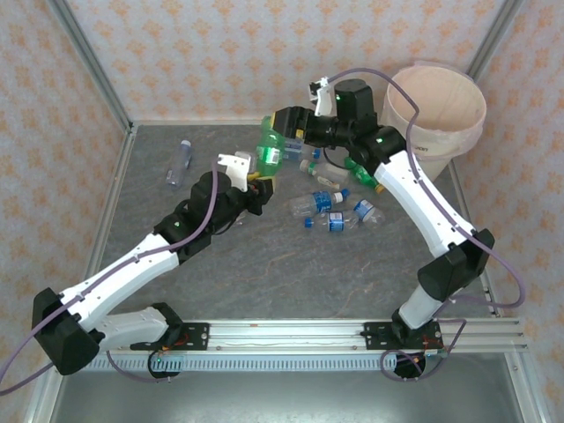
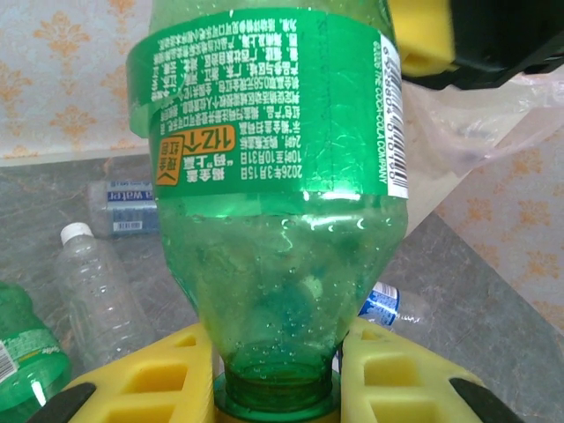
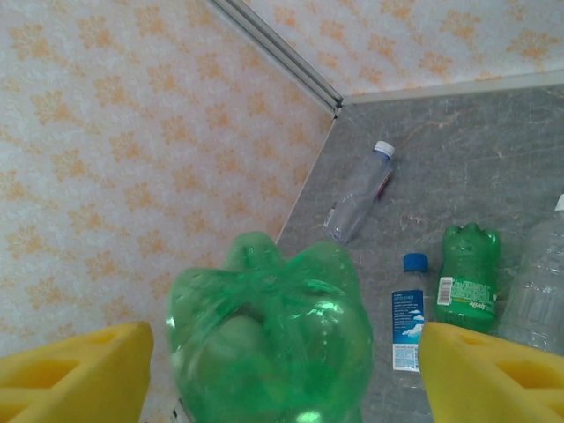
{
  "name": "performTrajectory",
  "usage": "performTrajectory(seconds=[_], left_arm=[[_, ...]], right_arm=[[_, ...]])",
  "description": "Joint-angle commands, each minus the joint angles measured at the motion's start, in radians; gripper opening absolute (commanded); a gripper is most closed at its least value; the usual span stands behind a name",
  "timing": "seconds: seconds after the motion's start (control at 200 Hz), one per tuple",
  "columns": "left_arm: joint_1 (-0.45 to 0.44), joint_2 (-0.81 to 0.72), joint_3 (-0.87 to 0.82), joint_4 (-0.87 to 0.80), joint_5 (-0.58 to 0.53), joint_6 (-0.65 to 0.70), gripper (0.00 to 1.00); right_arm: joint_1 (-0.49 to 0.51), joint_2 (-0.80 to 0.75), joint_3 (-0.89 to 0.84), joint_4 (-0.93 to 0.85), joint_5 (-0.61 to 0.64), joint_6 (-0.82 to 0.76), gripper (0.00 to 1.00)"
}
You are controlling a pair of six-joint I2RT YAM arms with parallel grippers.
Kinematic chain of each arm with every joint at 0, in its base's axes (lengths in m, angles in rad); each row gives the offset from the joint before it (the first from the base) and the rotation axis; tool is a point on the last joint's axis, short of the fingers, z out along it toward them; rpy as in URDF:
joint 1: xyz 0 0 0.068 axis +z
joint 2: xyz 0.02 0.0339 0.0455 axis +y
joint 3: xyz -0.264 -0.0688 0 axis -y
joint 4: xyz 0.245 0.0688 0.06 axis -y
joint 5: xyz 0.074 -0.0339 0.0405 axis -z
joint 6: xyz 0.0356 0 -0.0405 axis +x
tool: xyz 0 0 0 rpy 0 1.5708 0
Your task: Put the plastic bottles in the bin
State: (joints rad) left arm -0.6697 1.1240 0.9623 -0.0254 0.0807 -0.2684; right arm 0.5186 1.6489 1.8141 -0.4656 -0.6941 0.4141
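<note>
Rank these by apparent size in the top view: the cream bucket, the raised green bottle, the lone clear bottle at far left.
1. Large round cream-white plastic bin.
2. Green plastic bottle, held up nearer the camera, which may inflate it.
3. Slim clear plastic bottle on the table; two and three are unsure.

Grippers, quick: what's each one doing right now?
Left gripper: closed on the green bottle, at its neck.
Right gripper: open, straddling that bottle's base, gaps showing.

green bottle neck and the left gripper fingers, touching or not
Touching. The left wrist view shows the left gripper shut on the green bottle, with both yellow fingers pressed against its neck.
</note>
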Motion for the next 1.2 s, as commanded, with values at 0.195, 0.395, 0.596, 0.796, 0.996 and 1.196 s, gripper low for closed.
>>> performTrajectory(seconds=[0.195, 0.395, 0.596, 0.796, 0.996, 1.196], left_arm=[[-0.027, 0.052, 0.085, 0.025, -0.024, 0.052, 0.22], [-0.03, 0.07, 0.088, 0.034, -0.018, 0.044, 0.22], [-0.03, 0.072, 0.086, 0.035, -0.024, 0.022, 0.53], [-0.03, 0.027, 0.059, 0.048, -0.051, 0.008, 0.92], [-0.03, -0.022, 0.022, 0.045, -0.073, -0.008, 0.99], [-0.03, -0.058, -0.012, 0.042, -0.085, -0.029, 0.99]], right_arm=[[0.035, 0.06, 0.102, -0.117, -0.025, -0.09, 0.7], [0.034, 0.051, 0.109, -0.127, -0.017, -0.11, 0.54], [0.032, 0.023, 0.111, -0.108, 0.056, -0.111, 0.49], [-0.026, -0.017, 0.093, -0.085, 0.115, -0.085, 0.48], [-0.161, -0.083, 0.03, -0.024, 0.152, -0.026, 0.48], [-0.335, -0.124, 0.018, -0.01, 0.206, 0.064, 0.46]])
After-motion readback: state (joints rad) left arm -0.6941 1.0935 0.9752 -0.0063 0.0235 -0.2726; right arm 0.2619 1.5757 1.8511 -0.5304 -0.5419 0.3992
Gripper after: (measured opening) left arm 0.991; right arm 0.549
